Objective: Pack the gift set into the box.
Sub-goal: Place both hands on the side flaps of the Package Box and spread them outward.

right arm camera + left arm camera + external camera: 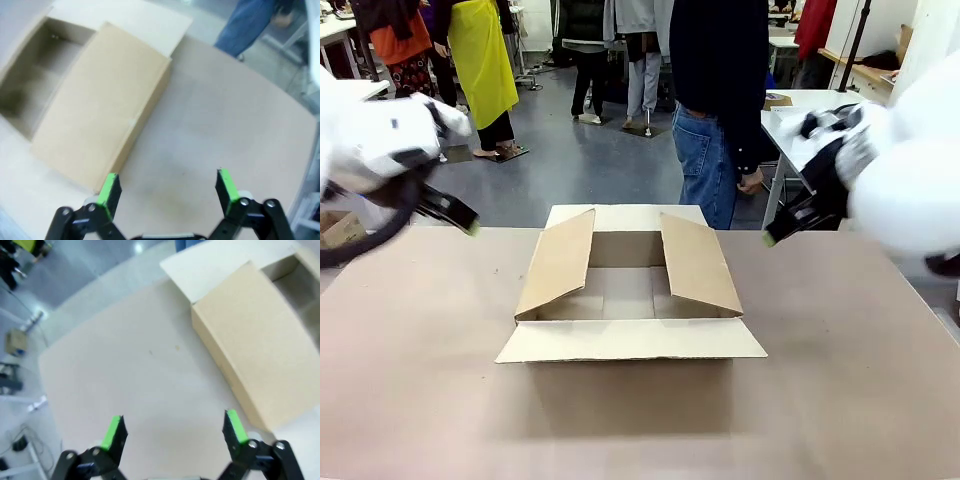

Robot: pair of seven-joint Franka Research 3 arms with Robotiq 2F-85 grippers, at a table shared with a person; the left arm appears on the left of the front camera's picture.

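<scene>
Box of brown corrugated cardboard, large and rectangular, sits in the middle of the table with all four top flaps open. Its near flap lies folded out flat toward the robot, the far flap lies flat toward the person, and the two side flaps slant up and lean inward over the opening. Between them the plain cardboard floor shows inside. The card looks matte and smooth, with crisp straight edges.

Left gripper hovers above the table to the left of the box, well apart from it. In the left wrist view the left gripper has its two black fingers with green pads spread wide, nothing between them, over bare tabletop with the box off to one side.

Right gripper hangs to the right of the box, also clear of it. In the right wrist view the right gripper is likewise spread wide and holds nothing, with the box beside it.

The tabletop is a flat, dull tan-brown sheet. A person in a dark top and blue jeans stands at the far side, just behind the box. Beyond lies a grey floor, a white table at the right, and a small cardboard box low at the left
</scene>
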